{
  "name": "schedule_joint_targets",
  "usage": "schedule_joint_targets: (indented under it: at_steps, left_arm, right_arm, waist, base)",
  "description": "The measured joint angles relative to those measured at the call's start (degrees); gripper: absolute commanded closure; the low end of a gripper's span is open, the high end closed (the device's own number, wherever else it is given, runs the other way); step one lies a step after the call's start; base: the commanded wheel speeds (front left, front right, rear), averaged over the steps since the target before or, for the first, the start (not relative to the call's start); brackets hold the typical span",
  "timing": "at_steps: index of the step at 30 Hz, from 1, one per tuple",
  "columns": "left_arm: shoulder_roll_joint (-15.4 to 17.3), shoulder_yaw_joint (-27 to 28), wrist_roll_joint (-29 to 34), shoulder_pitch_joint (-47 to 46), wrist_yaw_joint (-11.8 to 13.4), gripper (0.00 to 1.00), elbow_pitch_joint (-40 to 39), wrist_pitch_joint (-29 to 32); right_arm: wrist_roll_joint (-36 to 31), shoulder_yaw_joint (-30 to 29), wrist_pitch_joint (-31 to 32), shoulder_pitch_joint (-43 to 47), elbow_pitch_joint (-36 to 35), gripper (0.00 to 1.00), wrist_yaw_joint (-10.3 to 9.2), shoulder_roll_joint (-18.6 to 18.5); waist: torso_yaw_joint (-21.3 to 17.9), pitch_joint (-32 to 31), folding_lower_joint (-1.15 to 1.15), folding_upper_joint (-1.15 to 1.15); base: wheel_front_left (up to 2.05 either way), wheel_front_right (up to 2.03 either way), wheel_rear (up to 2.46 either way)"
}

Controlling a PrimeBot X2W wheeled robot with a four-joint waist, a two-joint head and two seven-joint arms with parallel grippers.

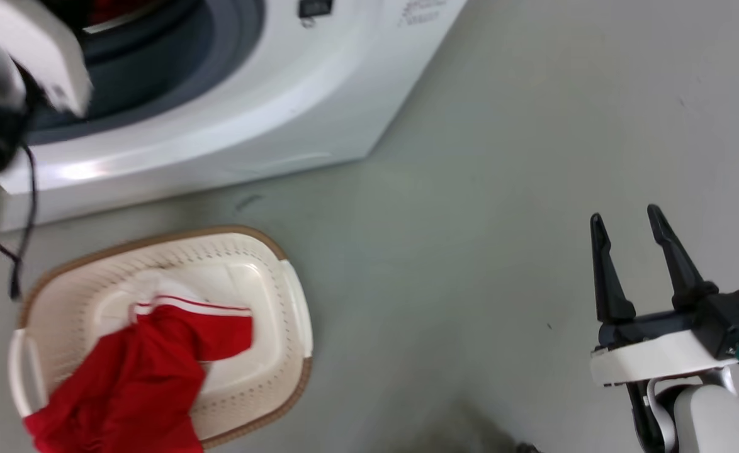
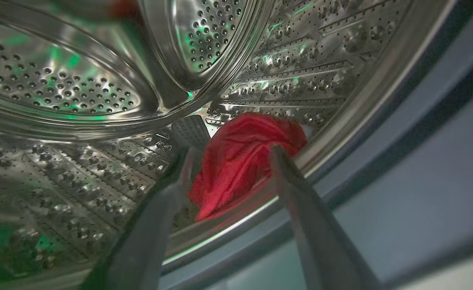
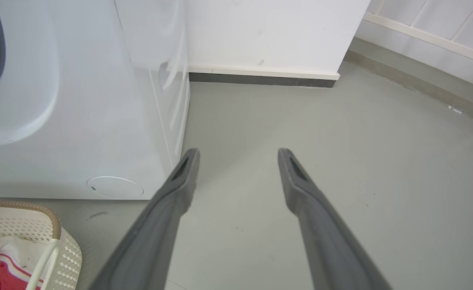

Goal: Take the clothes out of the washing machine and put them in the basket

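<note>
Left gripper: I see fingers spread, flanking a red garment in the washing machine drum.
Right gripper: fingers spread, empty, over floor.
Striped garment: lying in the basket.

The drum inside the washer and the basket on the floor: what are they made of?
The drum looks like polished stainless steel: mirror-bright reflections, rows of punched holes. The basket seems moulded cream plastic, smooth and slightly glossy, with perforated walls; its brown rim looks woven, possibly plastic too.
</note>
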Motion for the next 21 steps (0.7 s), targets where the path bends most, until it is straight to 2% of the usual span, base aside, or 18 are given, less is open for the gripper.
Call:
schedule_joint_targets:
  at_steps: [6, 9, 10, 12, 21]
  left_arm:
    - [3.6, -4.4, -3.7, -13.8, 0.0, 0.00, 7.0, 12.2]
    - [4.6, -4.9, -5.1, -20.2, 0.0, 0.00, 10.6, 18.1]
    - [5.2, -5.3, -5.8, -25.3, 0.0, 0.00, 14.1, 23.1]
    - [5.2, -5.2, -6.4, -28.1, 0.3, 0.00, 16.4, 26.6]
    - [4.3, -8.2, -4.9, -34.6, 0.8, 0.00, 24.1, 34.8]
  right_arm:
    - [2.9, 1.2, 0.0, -1.5, -0.3, 0.00, -0.01, 0.0]
    - [3.7, 2.6, 0.0, -1.6, -0.5, 0.00, -0.01, 0.0]
    - [4.2, 4.3, 0.0, -1.6, -0.7, 0.00, -0.01, 0.0]
    - [4.2, 4.5, 0.0, -1.4, -0.9, 0.00, -0.01, 0.0]
    - [4.8, 2.5, 0.0, -0.5, -2.4, 0.00, -0.01, 0.0]
  waist:
    - [-3.9, 5.6, 0.00, 0.00]
    - [-6.1, 7.7, 0.01, 0.00]
    - [-8.3, 9.4, 0.01, 0.00]
    - [-9.7, 10.5, 0.00, 0.00]
    - [-10.8, 14.0, 0.00, 0.00]
  base:
    - [0.00, 0.00, 0.00]
    - [0.00, 0.00, 0.00]
    - [0.00, 0.00, 0.00]
    - [0.00, 0.00, 0.00]
    - [0.00, 0.00, 0.00]
